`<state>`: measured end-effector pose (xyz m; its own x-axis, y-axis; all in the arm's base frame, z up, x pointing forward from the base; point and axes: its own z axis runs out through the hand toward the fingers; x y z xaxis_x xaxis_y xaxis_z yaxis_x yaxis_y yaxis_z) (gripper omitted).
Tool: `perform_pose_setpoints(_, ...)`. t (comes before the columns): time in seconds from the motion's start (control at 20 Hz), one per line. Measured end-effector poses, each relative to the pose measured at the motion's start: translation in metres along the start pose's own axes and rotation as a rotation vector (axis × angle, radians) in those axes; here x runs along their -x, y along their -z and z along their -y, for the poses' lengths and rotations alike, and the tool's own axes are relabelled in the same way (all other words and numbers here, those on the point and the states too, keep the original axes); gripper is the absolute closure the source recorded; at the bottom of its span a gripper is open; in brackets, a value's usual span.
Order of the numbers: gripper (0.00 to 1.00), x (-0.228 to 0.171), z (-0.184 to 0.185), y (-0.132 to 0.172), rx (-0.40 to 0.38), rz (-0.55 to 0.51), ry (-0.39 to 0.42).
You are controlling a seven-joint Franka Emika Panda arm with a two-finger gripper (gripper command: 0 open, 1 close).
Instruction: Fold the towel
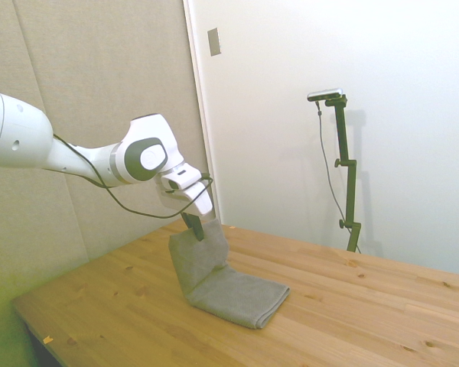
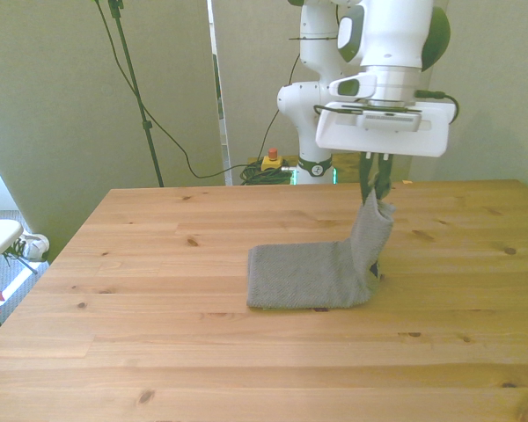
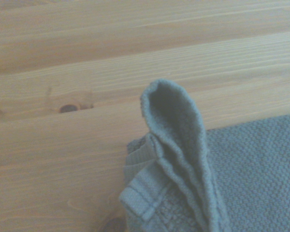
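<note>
1. Wooden table (image 2: 158, 352) fills the scene, pale walls behind, and no writing or label reads anywhere
2. Gray towel (image 2: 312, 277) lies mid-table, mostly flat
3. Its end at the front view's right is lifted upright
4. Gripper (image 2: 375, 186) pinches that raised end, fingers closed tight on the cloth
5. Wrist view shows the pinched fold (image 3: 176, 140) over bare planks
</note>
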<state>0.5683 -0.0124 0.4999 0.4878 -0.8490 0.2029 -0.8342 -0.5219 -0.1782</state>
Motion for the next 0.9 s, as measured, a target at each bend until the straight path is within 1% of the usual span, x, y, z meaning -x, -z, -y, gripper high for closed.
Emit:
perform_pose_setpoints(0.1,1.00,-0.015,-0.011,-0.002,-0.015,0.019,-0.016)
perform_pose_setpoints(0.35,1.00,-0.050,-0.036,-0.007,-0.024,0.041,-0.061)
perform_pose_setpoints(0.5,1.00,-0.067,-0.047,-0.017,-0.023,0.055,-0.090)
perform_pose_setpoints(0.65,1.00,-0.090,-0.058,-0.031,-0.006,0.057,-0.132)
perform_pose_setpoints(0.7,0.00,-0.099,-0.063,-0.037,0.003,0.057,-0.148)
perform_pose_setpoints(0.75,0.00,-0.107,-0.067,-0.044,0.017,0.061,-0.164)
perform_pose_setpoints(0.9,0.00,-0.121,-0.079,-0.067,0.104,0.114,-0.200)
